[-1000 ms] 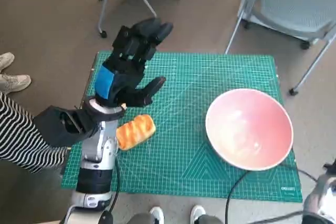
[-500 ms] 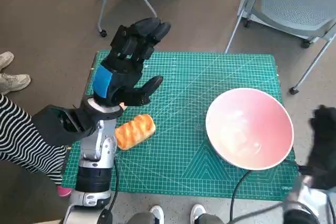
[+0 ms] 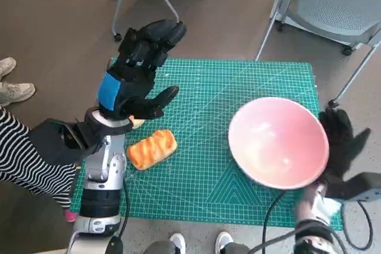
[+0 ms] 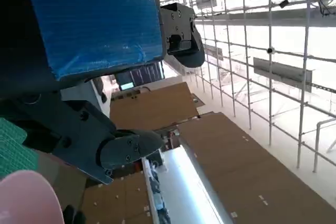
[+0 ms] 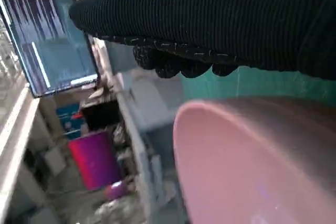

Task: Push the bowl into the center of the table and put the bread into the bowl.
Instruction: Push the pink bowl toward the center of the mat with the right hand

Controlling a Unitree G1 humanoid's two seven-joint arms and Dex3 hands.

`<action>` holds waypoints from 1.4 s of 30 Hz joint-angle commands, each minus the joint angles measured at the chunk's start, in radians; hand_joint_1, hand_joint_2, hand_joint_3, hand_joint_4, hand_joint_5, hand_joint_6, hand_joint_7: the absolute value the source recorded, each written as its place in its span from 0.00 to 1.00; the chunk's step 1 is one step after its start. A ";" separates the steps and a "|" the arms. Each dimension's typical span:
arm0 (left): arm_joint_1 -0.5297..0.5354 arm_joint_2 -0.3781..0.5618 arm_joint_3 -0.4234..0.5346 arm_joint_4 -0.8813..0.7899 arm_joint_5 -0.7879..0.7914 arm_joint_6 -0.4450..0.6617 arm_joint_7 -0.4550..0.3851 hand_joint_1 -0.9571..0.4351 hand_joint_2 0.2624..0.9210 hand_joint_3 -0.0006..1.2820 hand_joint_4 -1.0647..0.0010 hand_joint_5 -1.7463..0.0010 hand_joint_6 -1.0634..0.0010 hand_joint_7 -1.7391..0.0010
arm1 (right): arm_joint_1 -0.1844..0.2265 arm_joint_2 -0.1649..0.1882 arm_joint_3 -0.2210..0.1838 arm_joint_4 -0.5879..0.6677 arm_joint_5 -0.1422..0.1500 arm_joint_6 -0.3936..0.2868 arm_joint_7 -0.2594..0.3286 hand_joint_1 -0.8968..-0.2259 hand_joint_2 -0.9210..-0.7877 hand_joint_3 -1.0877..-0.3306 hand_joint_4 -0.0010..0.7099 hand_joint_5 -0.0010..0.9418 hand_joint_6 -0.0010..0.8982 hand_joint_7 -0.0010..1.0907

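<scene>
Green cutting mat (image 3: 214, 165) covers the table and fills the middle of the head view, its gridded surface the working area. Pink bowl (image 3: 278, 142) sits on the right part of the mat, well off the middle, its right rim near the mat's edge — so the push toward centre is judged not yet finished. The bowl looks slightly tipped, right rim raised, consistent with pressure from that side. Left hand (image 3: 138, 75) is raised over the upper left of the mat, fingers spread and holding nothing — parked clear of the work, above and apart from the bread, presumably waiting for the bowl to arrive. Right hand (image 3: 340, 142), gloved, stands at the lower right of the frame against the bowl's outer right rim, fingers loosely spread, nothing grasped; placed there it can only shove the bowl leftward. The right wrist view shows the glove just over the pink rim; actual contact cannot be confirmed. Bread (image 3: 151, 149) lies on the mat at left centre, below the left hand, untouched, well apart from the bowl. A person's striped sleeve (image 3: 24, 165) shows at the left edge.
</scene>
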 commanded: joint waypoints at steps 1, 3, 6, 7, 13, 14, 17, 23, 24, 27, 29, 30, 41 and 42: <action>0.015 0.017 0.009 -0.023 -0.012 0.006 -0.003 0.57 0.76 0.41 0.97 0.77 1.00 0.58 | -0.025 0.028 -0.008 0.023 0.022 0.036 0.015 0.44 0.00 0.31 0.17 0.01 0.09 0.41; 0.020 0.020 0.009 -0.028 -0.012 0.006 0.000 0.57 0.78 0.39 0.96 0.78 1.00 0.58 | -0.033 0.033 -0.006 0.025 0.024 0.040 0.018 0.44 0.00 0.32 0.18 0.01 0.10 0.41; 0.029 0.028 0.011 -0.037 -0.003 0.004 0.010 0.57 0.79 0.37 0.95 0.79 1.00 0.58 | -0.050 0.041 -0.001 0.028 0.018 0.048 0.011 0.43 0.00 0.35 0.19 0.01 0.10 0.41; 0.032 0.031 0.013 -0.040 -0.001 0.003 0.014 0.57 0.80 0.37 0.94 0.79 1.00 0.58 | -0.055 0.043 0.003 0.029 0.013 0.050 0.005 0.42 0.00 0.36 0.20 0.01 0.11 0.41; 0.045 0.043 0.014 -0.052 0.013 -0.004 0.035 0.57 0.86 0.30 0.91 0.83 1.00 0.59 | -0.081 0.051 0.026 0.036 -0.012 0.060 -0.026 0.43 0.00 0.38 0.24 0.02 0.13 0.41; 0.047 0.044 0.013 -0.054 0.015 -0.006 0.039 0.56 0.86 0.30 0.90 0.83 1.00 0.59 | -0.084 0.053 0.029 0.037 -0.014 0.061 -0.030 0.44 0.00 0.37 0.24 0.02 0.13 0.41; 0.052 0.043 0.013 -0.059 0.021 -0.006 0.050 0.56 0.89 0.26 0.89 0.85 1.00 0.59 | -0.096 0.063 0.044 0.037 -0.025 0.061 -0.041 0.45 0.00 0.37 0.25 0.02 0.13 0.41; 0.060 0.042 0.013 -0.066 0.021 -0.002 0.059 0.55 0.94 0.22 0.86 0.88 1.00 0.58 | -0.117 0.082 0.063 0.041 -0.043 0.068 -0.043 0.44 0.00 0.35 0.25 0.02 0.13 0.41; 0.062 0.042 0.013 -0.068 0.020 0.000 0.060 0.55 0.94 0.21 0.86 0.88 1.00 0.58 | -0.120 0.083 0.066 0.042 -0.044 0.069 -0.042 0.44 0.00 0.35 0.24 0.02 0.13 0.41; 0.066 0.043 0.011 -0.076 0.019 0.004 0.062 0.55 0.95 0.21 0.85 0.88 1.00 0.58 | -0.130 0.088 0.077 0.047 -0.053 0.076 -0.044 0.43 0.00 0.34 0.24 0.01 0.13 0.41; 0.070 0.043 0.010 -0.083 0.020 0.006 0.066 0.55 0.96 0.20 0.85 0.89 1.00 0.58 | -0.136 0.091 0.086 0.050 -0.059 0.082 -0.046 0.44 0.00 0.34 0.23 0.01 0.12 0.40; 0.071 0.043 0.009 -0.085 0.021 0.007 0.067 0.55 0.96 0.20 0.85 0.89 1.00 0.58 | -0.138 0.091 0.089 0.052 -0.062 0.085 -0.047 0.44 0.00 0.34 0.23 0.01 0.12 0.40; 0.078 0.045 0.007 -0.087 0.029 0.000 0.078 0.55 0.97 0.19 0.84 0.89 1.00 0.58 | -0.157 0.108 0.142 0.060 -0.113 0.121 -0.055 0.47 0.00 0.28 0.21 0.00 0.10 0.40; 0.079 0.044 0.006 -0.088 0.031 -0.002 0.079 0.55 0.97 0.19 0.84 0.89 1.00 0.58 | -0.158 0.109 0.145 0.060 -0.116 0.124 -0.054 0.47 0.00 0.27 0.20 0.00 0.10 0.40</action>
